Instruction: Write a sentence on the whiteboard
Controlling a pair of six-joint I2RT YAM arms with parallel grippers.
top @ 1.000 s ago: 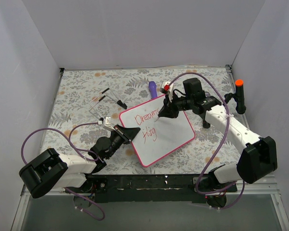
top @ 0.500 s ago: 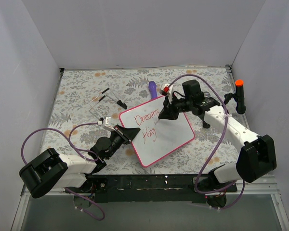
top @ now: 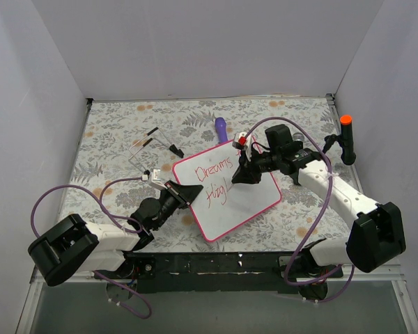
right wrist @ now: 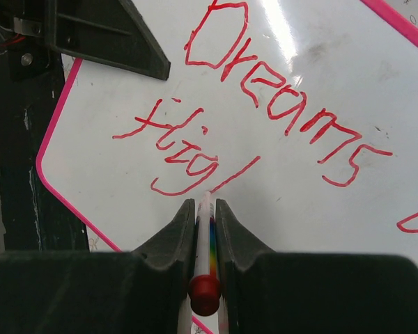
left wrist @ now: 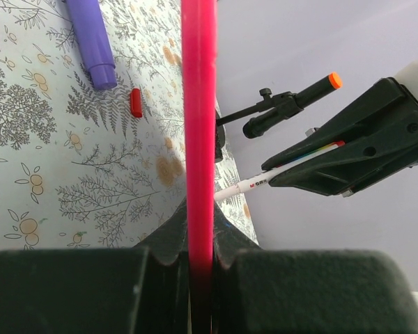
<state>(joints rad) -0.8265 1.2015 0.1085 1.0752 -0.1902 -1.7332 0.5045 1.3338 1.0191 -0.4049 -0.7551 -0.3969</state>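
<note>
Left tool [left wrist: 200,226] sits at the bottom of its wrist view, clenched on the pink-red frame edge of the small rectangular whiteboard [top: 249,198]. The board lies askew at the centre of the floral-patterned tabletop [top: 111,132], and from above this tool pinches its left edge. Right tool [right wrist: 205,207] grasps a slim white marker with a rainbow band and a red end knob [right wrist: 207,240]. Its jaws are closed on the barrel, and the tip appears to touch the white surface just under the lettering.

The red handwritten sentence [right wrist: 285,104] reads "Dreams" on the upper line. Below it comes "Hig", with a slanted stroke running up and right from the tip. A few more red strokes are cut off at the right edge of the right wrist view.

Beyond the board's upper edge a purple pen-like stick [top: 221,127] lies on the tabletop with a small red cap [left wrist: 136,102] near it. A black post with an orange tip [top: 345,120] stands at upper right.

The sentence looks mid-word, so pressure is probably the main risk. Too hard a push could skid the board or pivot it about the single pinch on its frame, warping the letters. The marker might also slide up between the fingers, lifting the tip and breaking the stroke. Fingers passing low over wet ink could smear "Dreams".
</note>
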